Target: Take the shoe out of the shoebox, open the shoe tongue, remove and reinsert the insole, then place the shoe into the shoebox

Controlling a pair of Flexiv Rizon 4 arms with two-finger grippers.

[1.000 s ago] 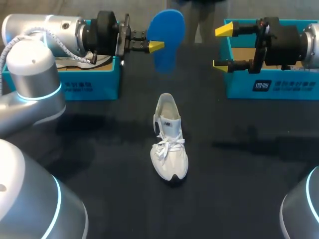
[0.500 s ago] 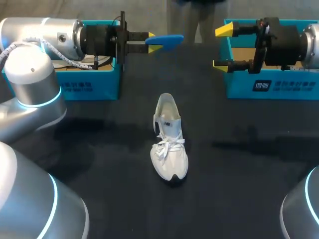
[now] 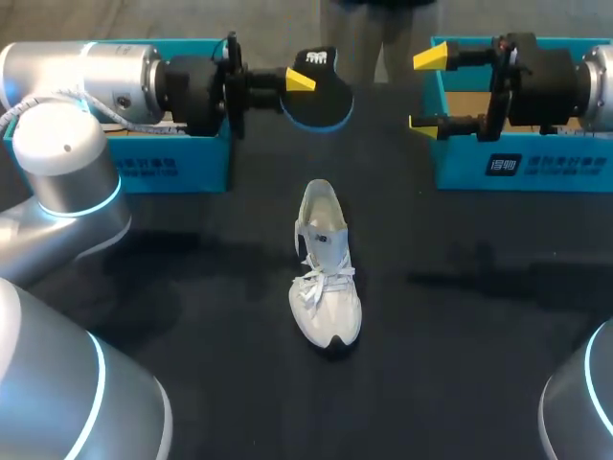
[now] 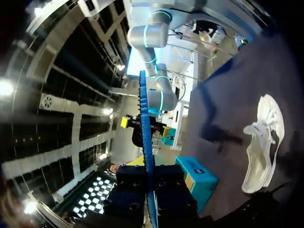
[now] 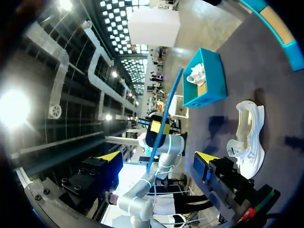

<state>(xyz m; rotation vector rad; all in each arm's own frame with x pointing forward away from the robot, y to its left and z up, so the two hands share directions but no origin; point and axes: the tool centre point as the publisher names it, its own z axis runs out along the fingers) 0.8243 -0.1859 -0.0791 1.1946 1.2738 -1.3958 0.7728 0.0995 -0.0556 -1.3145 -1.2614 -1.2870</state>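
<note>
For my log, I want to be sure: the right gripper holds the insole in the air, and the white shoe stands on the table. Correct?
One thing is wrong: the left gripper holds the insole in the air, as the head view shows; the right gripper is open and empty. The rest holds: the white shoe stands on the table.

Print on four things, none clear enough to read
Dark characters beside a small square mark stand on the front wall of the right shoebox (image 3: 560, 171); dark print is on the front wall of the left shoebox (image 3: 192, 171); a white mark on the dark face of the insole (image 3: 321, 94); a small dark emblem on the side of the shoe (image 3: 326, 283)
</note>
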